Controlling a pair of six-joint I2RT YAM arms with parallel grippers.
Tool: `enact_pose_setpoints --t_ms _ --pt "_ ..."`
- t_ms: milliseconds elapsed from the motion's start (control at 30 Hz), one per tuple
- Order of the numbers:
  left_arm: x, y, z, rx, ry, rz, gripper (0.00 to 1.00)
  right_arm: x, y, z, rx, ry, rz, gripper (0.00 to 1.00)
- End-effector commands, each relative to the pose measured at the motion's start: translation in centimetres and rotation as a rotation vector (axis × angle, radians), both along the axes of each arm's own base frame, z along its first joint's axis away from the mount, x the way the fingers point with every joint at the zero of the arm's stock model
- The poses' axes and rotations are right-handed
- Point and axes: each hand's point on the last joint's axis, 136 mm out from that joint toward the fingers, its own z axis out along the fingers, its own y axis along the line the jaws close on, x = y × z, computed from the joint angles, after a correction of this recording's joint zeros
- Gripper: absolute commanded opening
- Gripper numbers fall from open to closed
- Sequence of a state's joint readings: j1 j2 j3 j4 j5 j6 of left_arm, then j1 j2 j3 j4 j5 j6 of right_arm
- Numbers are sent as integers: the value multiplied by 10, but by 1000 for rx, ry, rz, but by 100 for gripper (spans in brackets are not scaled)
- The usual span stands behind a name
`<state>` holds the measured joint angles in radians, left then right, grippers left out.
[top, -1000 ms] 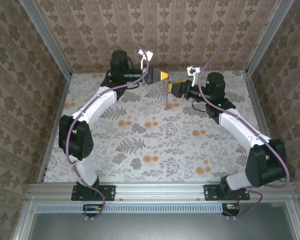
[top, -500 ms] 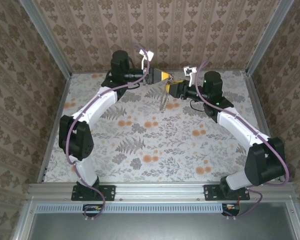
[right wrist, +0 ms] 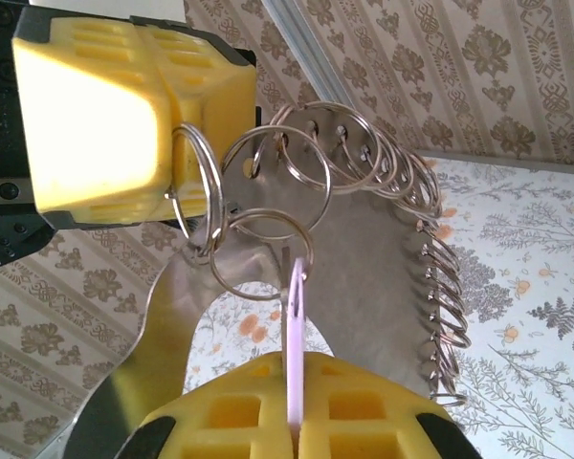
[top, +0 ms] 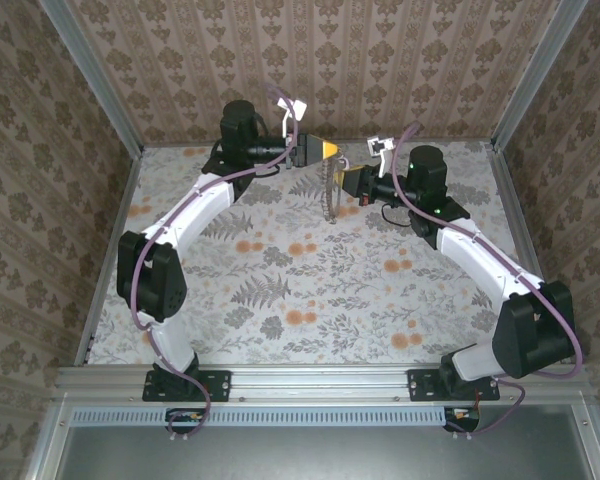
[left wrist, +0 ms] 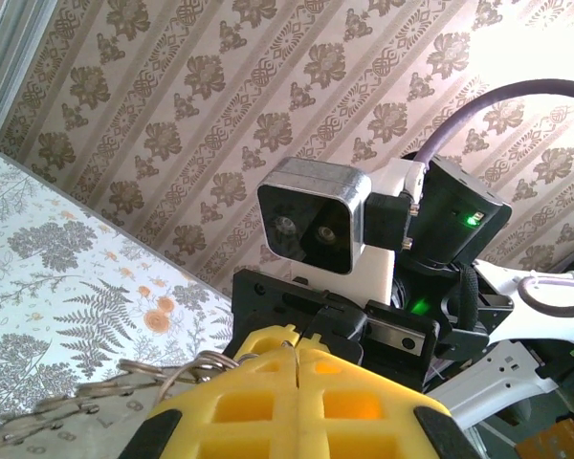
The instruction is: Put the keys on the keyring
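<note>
Pinching the keyring by its top ring in the left claw, fully closed, raised off the table to leave the ring-edged metal plate hanging free below. Gripping the key edge-on in the right claw, also fully closed, head poking out past the pads. Aimed at the ring just ahead, touching or nearly. Likely mid-threading, not clearly on yet.

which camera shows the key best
The right wrist view: the key stands edge-on, clamped in the right end effector, its top at a ring of the keyring. In the top external view it is too small to tell; from the left wrist it is hidden.
</note>
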<state>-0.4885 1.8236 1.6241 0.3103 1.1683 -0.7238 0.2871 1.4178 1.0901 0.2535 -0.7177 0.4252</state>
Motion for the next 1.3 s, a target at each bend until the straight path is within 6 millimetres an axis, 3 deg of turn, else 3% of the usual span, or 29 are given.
enact_pose_setpoints --t_ms 0,267,600,700,1133,1167,1267 --pt "-13 10 39 -62 -98 14 0 -18 2 22 23 -42 38 0" --pt "-11 11 39 -75 -95 29 0 -30 15 26 31 -40 93 0" --pt "-13 11 38 -84 -91 35 0 -32 29 30 33 -40 125 0" --pt "-13 12 36 -84 -87 38 0 -26 34 23 29 -19 126 0" --pt "-13 15 35 -92 -89 52 0 -23 27 10 -12 11 72 0" --pt "-13 16 35 -91 -90 51 0 -29 25 19 -10 -9 71 0" --pt "-14 18 34 -88 -94 48 0 -31 20 20 -37 -5 65 0"
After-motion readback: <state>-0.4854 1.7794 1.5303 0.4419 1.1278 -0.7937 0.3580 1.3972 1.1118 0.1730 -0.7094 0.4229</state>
